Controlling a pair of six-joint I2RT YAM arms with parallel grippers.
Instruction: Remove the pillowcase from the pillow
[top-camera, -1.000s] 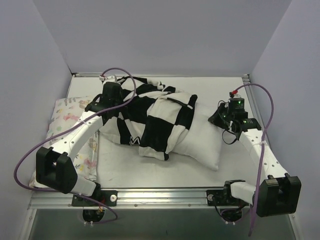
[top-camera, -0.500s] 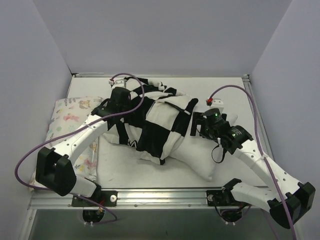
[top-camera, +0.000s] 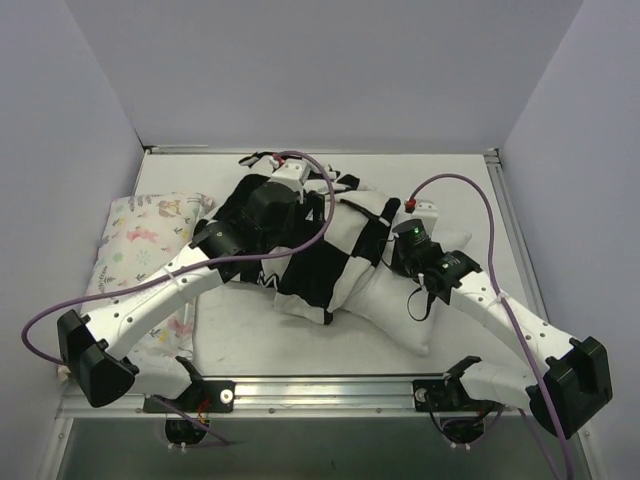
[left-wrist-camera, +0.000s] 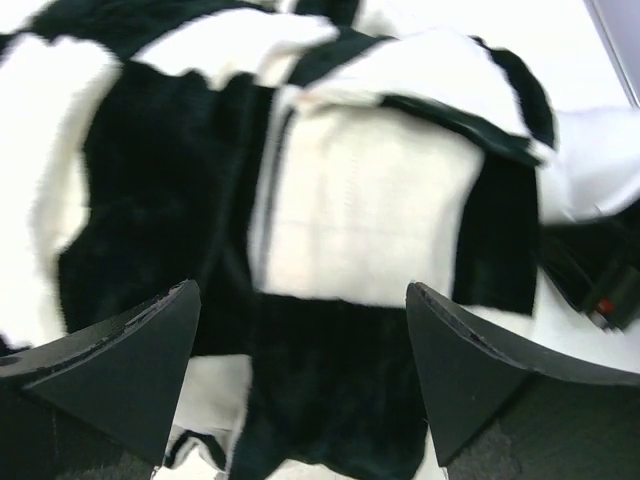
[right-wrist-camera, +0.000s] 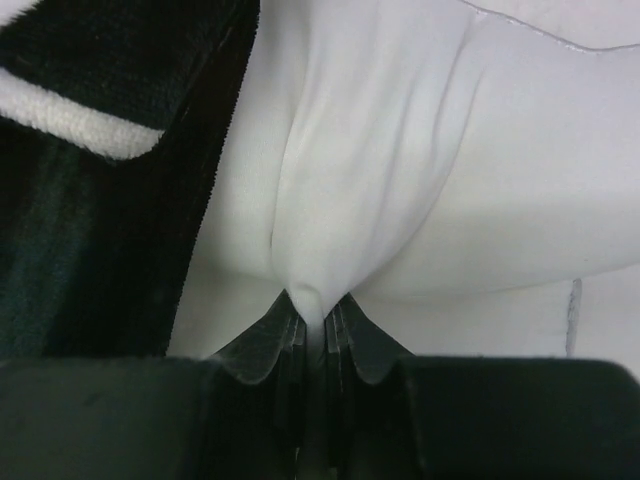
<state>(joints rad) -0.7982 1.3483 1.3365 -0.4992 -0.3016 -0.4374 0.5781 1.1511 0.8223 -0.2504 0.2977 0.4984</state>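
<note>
Small pastel floral-print pillow (top-camera: 135, 240) lying at the left edge of the white surface (top-camera: 300, 345), beside the grey side wall (top-camera: 60, 150); metal rail (top-camera: 330, 384) along the surface's near edge.

Top external view: fixed high above and behind both arm bases, facing forward and down. It is the farthest of the 3 views and takes in the whole tabletop (top-camera: 440, 170), both arms and 3 walls.
Left wrist view: carried on the left arm, sighting out past the left end effector (left-wrist-camera: 300, 290), whose 2 dark fingers (left-wrist-camera: 130, 370) frame the lower corners. It faces down on the pillowcase (left-wrist-camera: 370, 215) from near and is slightly blurred.
Right wrist view: carried on the right arm, nearest of all. The right end effector (right-wrist-camera: 320, 310) sits bottom centre, and pillow (right-wrist-camera: 420, 180) fabric fills most of the frame.
Shared ground: pillowcase squares appear in all 3 views; the pillow shows plainly in the top external and right wrist views.
</note>
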